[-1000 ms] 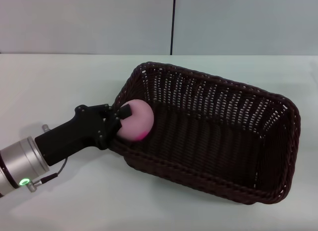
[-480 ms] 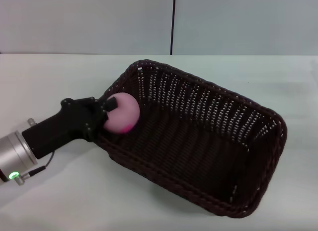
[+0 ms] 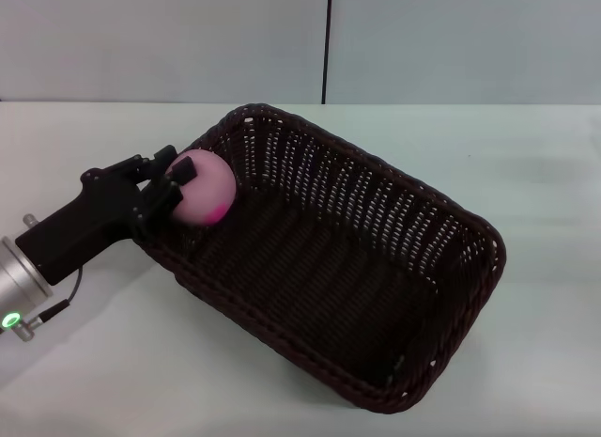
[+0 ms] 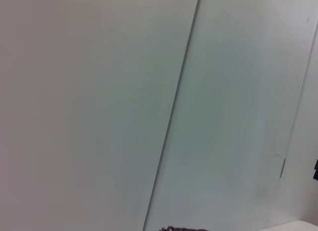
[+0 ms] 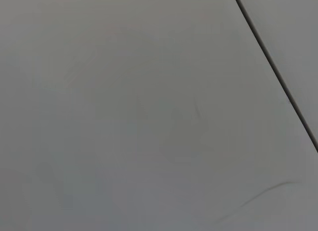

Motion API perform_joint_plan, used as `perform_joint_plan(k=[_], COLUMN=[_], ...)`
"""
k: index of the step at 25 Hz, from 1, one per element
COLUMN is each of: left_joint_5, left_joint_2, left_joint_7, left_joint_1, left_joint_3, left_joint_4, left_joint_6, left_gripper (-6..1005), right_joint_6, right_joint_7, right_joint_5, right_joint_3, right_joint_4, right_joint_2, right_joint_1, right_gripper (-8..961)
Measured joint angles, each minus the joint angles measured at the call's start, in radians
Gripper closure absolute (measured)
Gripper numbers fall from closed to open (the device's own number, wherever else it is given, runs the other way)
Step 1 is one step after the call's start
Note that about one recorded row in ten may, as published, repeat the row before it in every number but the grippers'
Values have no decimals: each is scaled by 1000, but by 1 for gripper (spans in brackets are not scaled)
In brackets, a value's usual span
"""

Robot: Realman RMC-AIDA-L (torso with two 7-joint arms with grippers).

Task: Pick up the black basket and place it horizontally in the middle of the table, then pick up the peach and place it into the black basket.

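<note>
The left gripper (image 3: 174,181) reaches in from the near left of the table (image 3: 84,381) on its black housing, and its fingers (image 3: 180,171) are closed on the basket's left rim, one dark finger showing across the fruit's left face. The peach lies loose inside the left end of the black basket (image 3: 329,268), by the braided rim at that far-left corner; whether the gripper body also touches the rim cannot be told from the head view, since both are dark and overlap there. The left wrist view shows mostly wall with only a sliver of weave at its edge, and the right wrist view shows blank surface, so the right gripper is out of sight. By my reading the second part of the task is done: the fruit is in the basket, and the gripper is on the basket's rim, not yet let go. The basket, however, is not lying horizontally: its long axis runs diagonally from the far left to the near right, with the left end pointing away toward the wall and the right end pointing toward the near edge. It stands upright, mouth up, roughly mid-table. The next move probably calls for parting the fingers to let go of the rim, and then drawing back.
</note>
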Motion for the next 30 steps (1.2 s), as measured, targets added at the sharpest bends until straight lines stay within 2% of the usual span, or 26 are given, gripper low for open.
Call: perform_joint_plan(k=[1,5,14,16,19,20,21,23,26,27,30], left_joint_5=[0,0,-1,-11,-41,-69,-69,-98,-108,-126,-126], left_joint_2=[-1,-2,-4,-3,-3,-2,-2,-2,-2,-2,-2], left_joint_7=[6,19,36,50,101,152,152,197,212,240,240], left_joint_1=[0,-2,0,4,24,47,47,73,82,108,108], left_joint_3=[-4,-7,-14,-25,-69,-122,-122,-188,-214,-302,-302], left_joint_4=[-11,-26,-42,-53,-82,-113,-113,-146,-157,-190,-190], left_joint_6=[-2,7,110,134,169,193,193,210,214,219,219], left_gripper=[938,695,490,412,295,256,243,217,192,193,195], right_joint_6=[0,1,2,2,1,-3,-3,-4,-6,-7,-9], right_joint_7=[0,0,0,0,0,0,0,0,0,0,0], right_joint_5=[0,0,0,0,0,0,0,1,11,24,35], right_joint_3=[0,0,0,0,0,0,0,0,0,0,0], right_joint_4=[0,0,6,7,8,8,8,8,9,10,12], right_joint_2=[0,0,0,0,0,2,2,3,4,5,6], right_joint_1=[0,2,2,0,0,-2,-2,-3,-5,-5,-7], right_gripper=[342,342,342,342,342,342,342,342,342,342,342])
